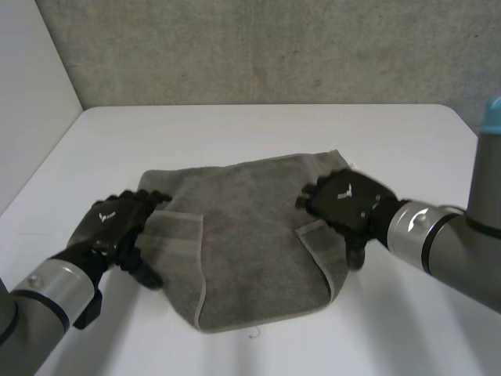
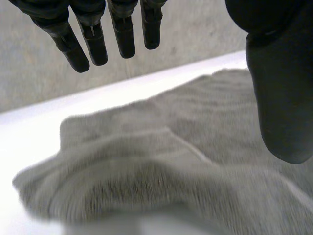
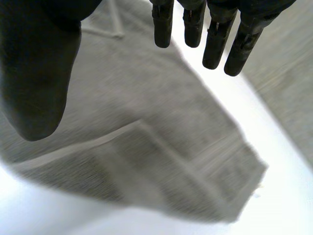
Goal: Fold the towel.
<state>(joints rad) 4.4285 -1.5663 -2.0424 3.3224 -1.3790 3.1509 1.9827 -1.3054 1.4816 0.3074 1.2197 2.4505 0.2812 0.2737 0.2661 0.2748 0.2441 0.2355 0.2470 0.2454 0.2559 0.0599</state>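
Folding is partly done, I judge: the grey terry-cloth towel [image 1: 250, 235] lies rumpled on the white table [image 1: 258, 129] between my two hands, and a hemmed flap [image 1: 176, 235] is already turned inward just beside each hand. My left hand [image 1: 117, 223] is at the towel's left edge. Its fingers [image 2: 93, 39] are straight and stand away from the thumb, with the cloth below the palm and nothing pinched. My right hand [image 1: 348, 204] is over the towel's right edge, towards the far corner. Its fingers [image 3: 215, 39] are straight too, the thumb stands apart, and it holds nothing. So I think this step is between grips: the side flaps are laid and both hands are free. The next move calls for a new hold, probably on the cloth edge near my fingertips. Both sides should be taken together, so that the towel lifts evenly and the laid flaps do not fall open.
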